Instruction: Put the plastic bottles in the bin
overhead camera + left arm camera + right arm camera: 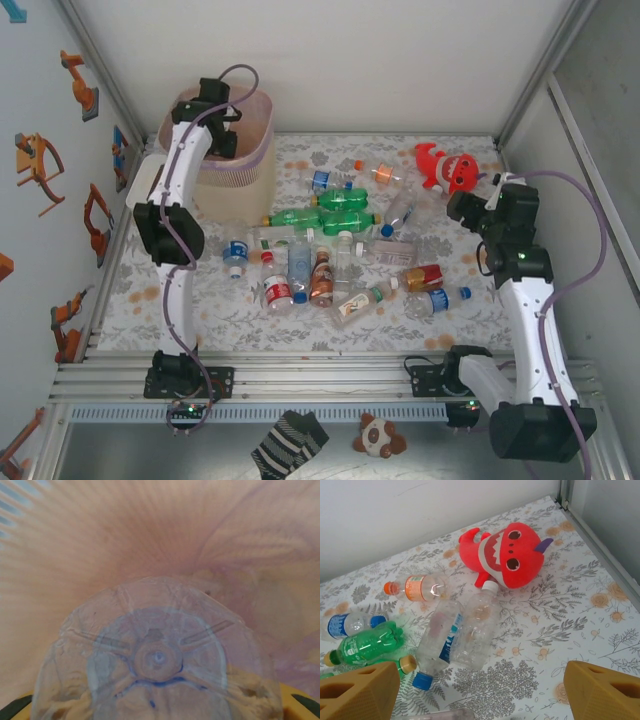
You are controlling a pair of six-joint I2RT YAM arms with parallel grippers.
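Observation:
My left gripper [222, 132] hangs over the mouth of the pale pink bin [256, 150] at the back left, shut on a clear plastic bottle [157, 655]. In the left wrist view that bottle's base faces the camera, with the bin's ribbed pink wall [150, 530] behind it. Several plastic bottles [320, 255] lie scattered on the floral mat. My right gripper [481, 680] stands open above the mat at the right. Just ahead of it lie a clear bottle with a blue cap [437, 640] and one with a white cap [480, 625].
A red plush toy [512, 555] lies at the back right beside the bottles. An orange-capped bottle [417, 587] and a green bottle [367, 645] lie left of the right gripper. Metal frame rails [330, 375] edge the mat.

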